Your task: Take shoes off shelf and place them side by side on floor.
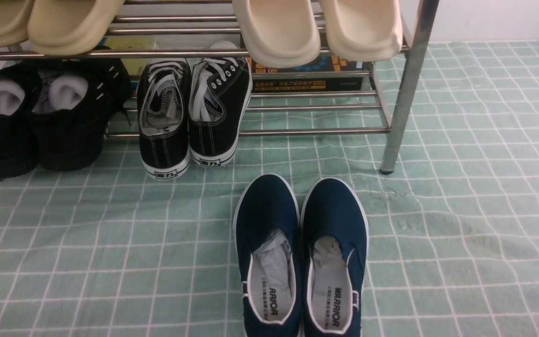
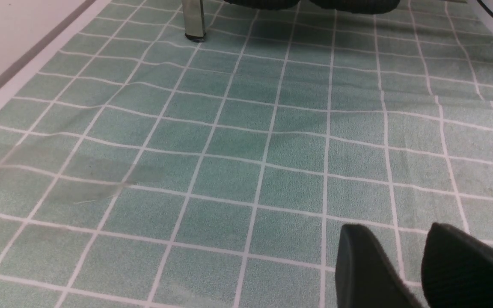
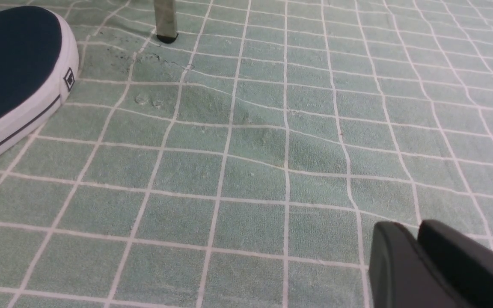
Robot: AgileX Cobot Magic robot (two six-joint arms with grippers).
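Since the navy canvas slip-on shoes (image 1: 301, 257) lie paired on the green gridded floor (image 1: 461, 234), toes at twelve o'clock, nothing is gripped; left jaws slightly parted, right jaws nearly closed.

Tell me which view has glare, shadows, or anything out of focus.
Front view: bright streaks on the shelf rods, sharp otherwise. Left wrist view: soft shadow bands across the floor, left pincer blurred up close. Right wrist view: even light, right pincer blurred too.
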